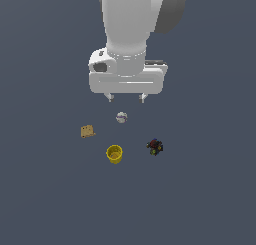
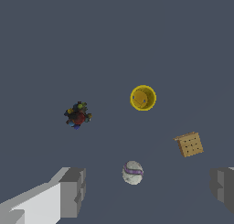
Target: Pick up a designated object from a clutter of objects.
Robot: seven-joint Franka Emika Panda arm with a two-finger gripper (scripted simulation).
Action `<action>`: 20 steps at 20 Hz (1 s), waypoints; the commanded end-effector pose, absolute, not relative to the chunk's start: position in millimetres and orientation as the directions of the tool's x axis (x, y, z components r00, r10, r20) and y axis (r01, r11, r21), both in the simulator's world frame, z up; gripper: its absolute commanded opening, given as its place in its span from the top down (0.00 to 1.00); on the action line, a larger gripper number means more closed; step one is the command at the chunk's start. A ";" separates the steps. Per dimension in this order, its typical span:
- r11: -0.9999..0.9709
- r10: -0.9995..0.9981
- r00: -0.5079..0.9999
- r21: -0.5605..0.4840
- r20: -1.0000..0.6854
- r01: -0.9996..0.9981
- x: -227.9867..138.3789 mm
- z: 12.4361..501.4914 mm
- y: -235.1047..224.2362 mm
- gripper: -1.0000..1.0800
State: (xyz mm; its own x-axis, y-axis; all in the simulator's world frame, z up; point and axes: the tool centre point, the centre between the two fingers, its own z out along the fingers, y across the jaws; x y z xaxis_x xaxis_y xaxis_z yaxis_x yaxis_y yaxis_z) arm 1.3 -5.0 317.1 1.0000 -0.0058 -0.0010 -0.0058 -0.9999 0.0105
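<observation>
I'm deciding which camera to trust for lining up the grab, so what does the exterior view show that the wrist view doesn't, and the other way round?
Only the exterior view shows the arm's white body above the scene. The wrist view looks straighter into the yellow cup, and shows the purple band on the ball and the dots on the tan block more clearly. Both show all four items lying apart, the dark lumpy object included, with the open fingers holding nothing.

The yellow cup (image 1: 114,154) presents a smooth, plastic-like bright finish with a slightly glossy rim. The tan flat block (image 1: 87,131) appears matt and cracker-like, its face dotted with small holes. The whitish ball (image 1: 121,117) looks smooth with a purplish band. The dark lumpy object (image 1: 155,147) is rough and irregular. The gripper (image 1: 126,97) housing is smooth white with grey matt fingers (image 2: 72,191). The floor (image 1: 200,199) is uniform matt grey-blue.
</observation>
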 end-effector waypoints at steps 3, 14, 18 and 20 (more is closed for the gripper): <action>-1.000 -0.002 1.000 0.013 -0.005 -0.002 0.7 315.9 -4.6 0.04; -0.998 0.039 0.998 0.040 -0.052 0.041 -7.0 300.7 0.6 0.04; -0.998 0.046 0.998 0.040 -0.053 0.048 -5.9 298.8 0.2 0.04; -0.998 0.055 0.997 0.039 -0.052 0.057 -4.1 296.1 -0.6 0.04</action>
State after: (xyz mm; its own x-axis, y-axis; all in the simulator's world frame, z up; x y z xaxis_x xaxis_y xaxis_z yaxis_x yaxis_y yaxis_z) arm -5.1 0.0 298.1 0.9974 0.0493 -0.0518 0.0513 -0.9979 0.0395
